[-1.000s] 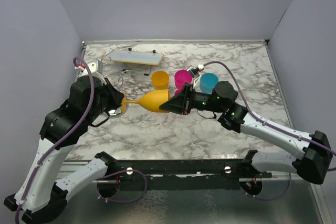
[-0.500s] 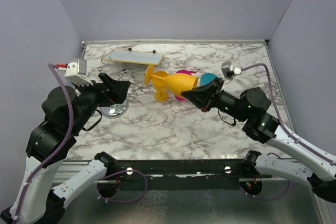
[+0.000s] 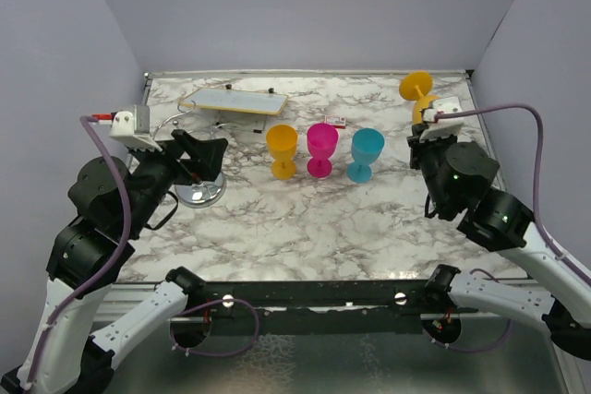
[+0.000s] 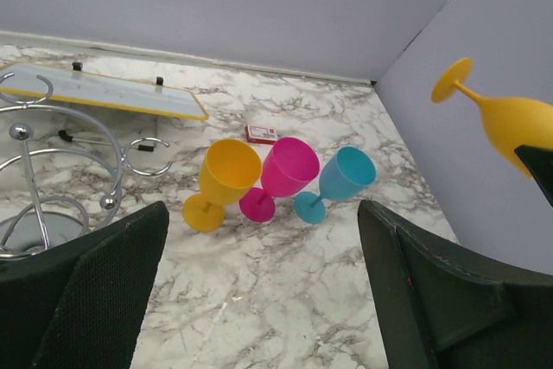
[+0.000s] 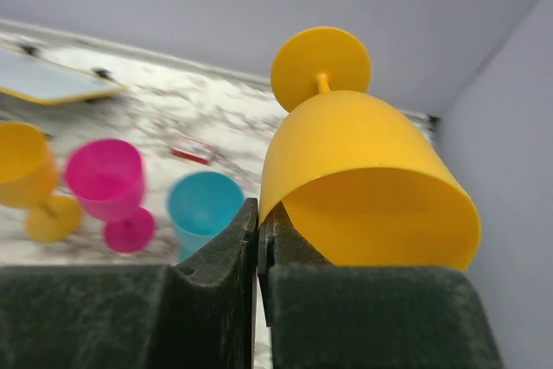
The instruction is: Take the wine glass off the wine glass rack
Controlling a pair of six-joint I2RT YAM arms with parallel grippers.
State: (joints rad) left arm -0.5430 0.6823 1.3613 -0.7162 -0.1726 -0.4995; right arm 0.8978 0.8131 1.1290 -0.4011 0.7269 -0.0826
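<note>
Far across the table from the shiny chrome wire wine glass rack (image 3: 199,193), my right gripper (image 5: 257,222) is clenched on the orange-yellow plastic wine glass (image 5: 363,170). It pinches the bowl's thin wall at the rim and holds the glass in the air, foot pointing up and away. My left gripper (image 3: 205,156) hovers just above the rack, fingers spread wide with nothing between them.

The glass is off the rack, so I judge the risk now lies in the grip and the set-down. A pinch on one spot of the rim could let the bowl swivel or slip. The foot points toward the grey back wall (image 3: 536,43) and could knock it. Between the rack and my held glass stand an orange goblet (image 3: 282,149), a magenta goblet (image 3: 321,148) and a turquoise goblet (image 3: 367,152). A careless descent could topple them.
</note>
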